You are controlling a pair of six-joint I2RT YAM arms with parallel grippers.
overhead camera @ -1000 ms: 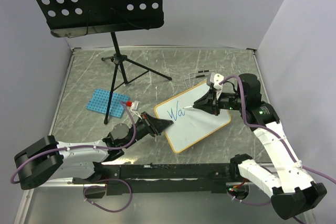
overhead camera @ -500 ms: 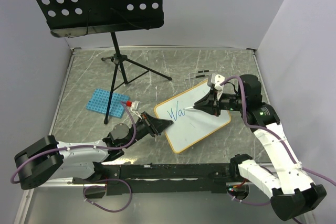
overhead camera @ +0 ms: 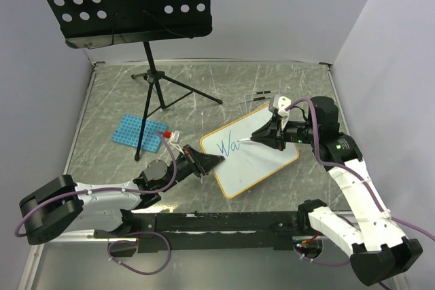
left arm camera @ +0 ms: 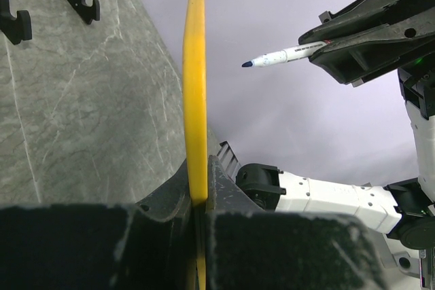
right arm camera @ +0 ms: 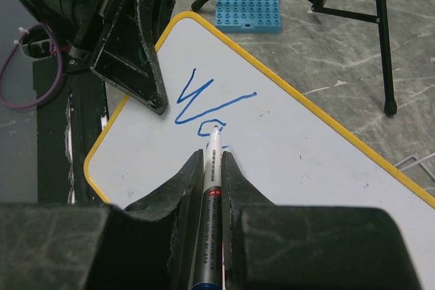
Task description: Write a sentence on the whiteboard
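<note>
The whiteboard [overhead camera: 266, 162] is held tilted above the table, orange-tan frame around a white face. My left gripper [overhead camera: 212, 161] is shut on its left edge; in the left wrist view the yellow frame [left arm camera: 195, 86] runs edge-on between my left gripper's [left arm camera: 200, 171] jaws. The sentence [overhead camera: 228, 146] is only blue letters "Wa" near the board's left end, also seen as blue strokes [right arm camera: 204, 103] in the right wrist view. My right gripper [right arm camera: 209, 159] is shut on a white marker [right arm camera: 211, 188], its tip at the "a". That marker [left arm camera: 285, 53] hovers by the board face.
A black perforated music stand [overhead camera: 122, 1] on a tripod [overhead camera: 158, 83] rises at the back left. A blue perforated rack [overhead camera: 136, 130] lies left of the board. Thin wire pieces [overhead camera: 257, 98] lie behind the board.
My right wrist has not moved, with the marker tip staying at the "a". The left arm and the board have not moved.
</note>
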